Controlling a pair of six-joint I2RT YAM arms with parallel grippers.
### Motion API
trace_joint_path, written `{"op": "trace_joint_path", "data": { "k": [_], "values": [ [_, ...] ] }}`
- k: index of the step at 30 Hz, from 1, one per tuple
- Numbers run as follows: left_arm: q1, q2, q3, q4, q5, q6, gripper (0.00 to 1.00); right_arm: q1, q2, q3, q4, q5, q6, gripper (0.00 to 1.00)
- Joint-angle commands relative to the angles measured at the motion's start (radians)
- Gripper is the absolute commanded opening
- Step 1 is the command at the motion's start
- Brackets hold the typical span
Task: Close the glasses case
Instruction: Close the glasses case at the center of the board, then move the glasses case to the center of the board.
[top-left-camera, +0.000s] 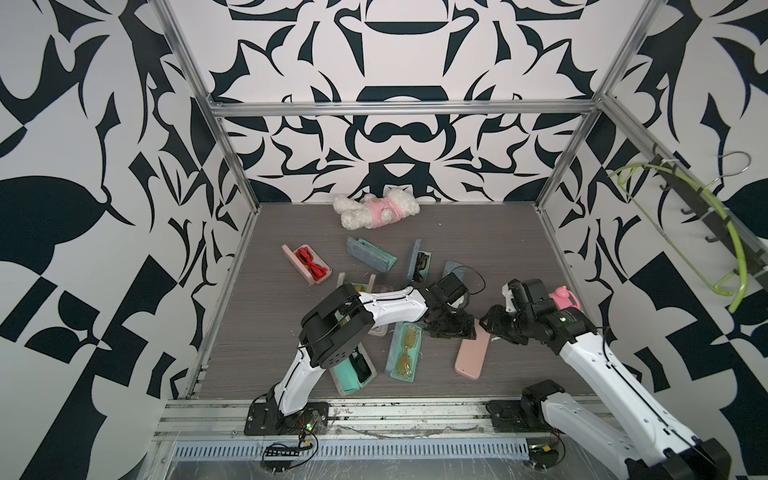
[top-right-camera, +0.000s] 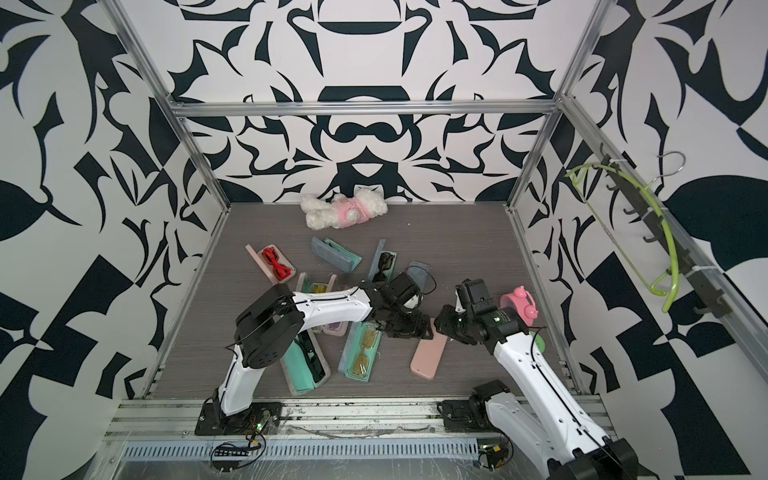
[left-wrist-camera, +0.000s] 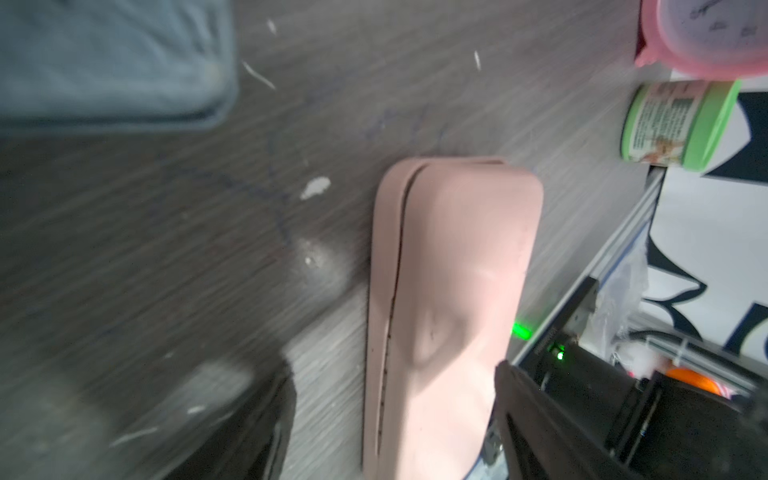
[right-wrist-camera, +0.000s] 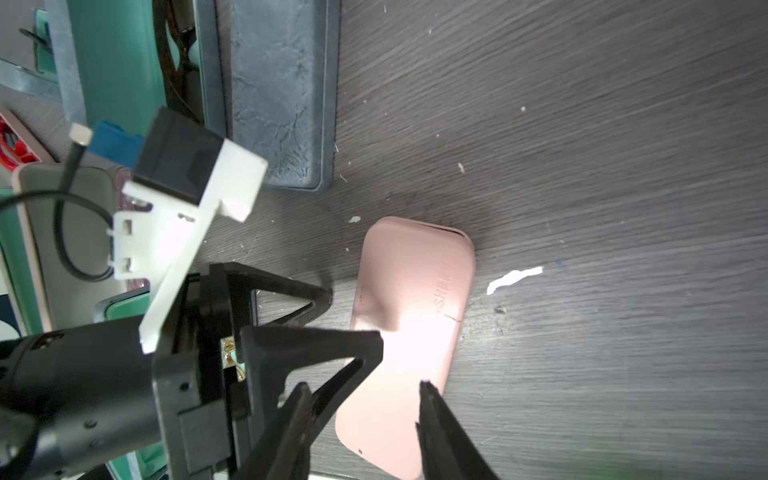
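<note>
Top views: pink glasses case (top-left-camera: 471, 353) (top-right-camera: 428, 353) lying flat on the bench (top-left-camera: 257, 365), lid down, its far end between left hand (top-left-camera: 451, 328) and right hand (top-left-camera: 492, 324). The hands are crowding close and risking a knock.

Left wrist: left hand (left-wrist-camera: 395, 370) standing released, jaws wide astride the case. A thin seam is showing, so the lid may be sitting unlatched.

Right wrist: right hand (right-wrist-camera: 365, 386) parted over the case, gripping nothing I can see. A finger dragging off could be prying the lid open

White plush toy (top-left-camera: 376, 210) by back wall — pink clock (top-left-camera: 563, 300), green hanger (top-right-camera: 677, 266).
</note>
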Motion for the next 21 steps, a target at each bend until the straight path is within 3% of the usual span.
{"op": "trace_joint_path", "data": {
  "k": [1, 3, 7, 8, 9, 16, 21],
  "values": [
    [0.001, -0.018, 0.007, -0.051, -0.039, -0.018, 0.91, -0.003, -0.036, -0.002, -0.021, -0.016, -0.007, 0.49],
    [0.002, -0.050, -0.001, -0.044, -0.052, -0.029, 0.95, -0.003, -0.043, -0.006, -0.041, -0.022, -0.003, 0.52],
    [0.016, -0.161, -0.054, -0.021, -0.094, -0.045, 0.99, -0.003, -0.089, -0.036, -0.058, -0.063, 0.031, 0.67],
    [0.020, -0.191, -0.069, -0.018, -0.109, -0.047, 0.99, -0.003, -0.108, -0.050, -0.057, -0.074, 0.046, 0.76],
    [0.026, -0.231, -0.091, -0.014, -0.128, -0.046, 0.99, -0.003, -0.131, -0.065, -0.051, -0.091, 0.061, 0.99],
    [0.050, -0.488, -0.190, -0.046, -0.282, -0.005, 0.99, 0.060, -0.200, -0.161, -0.024, -0.085, 0.158, 0.99],
    [0.058, -0.621, -0.219, -0.113, -0.357, 0.049, 0.99, 0.284, -0.104, -0.159, 0.018, 0.084, 0.279, 0.99]
  ]
}}
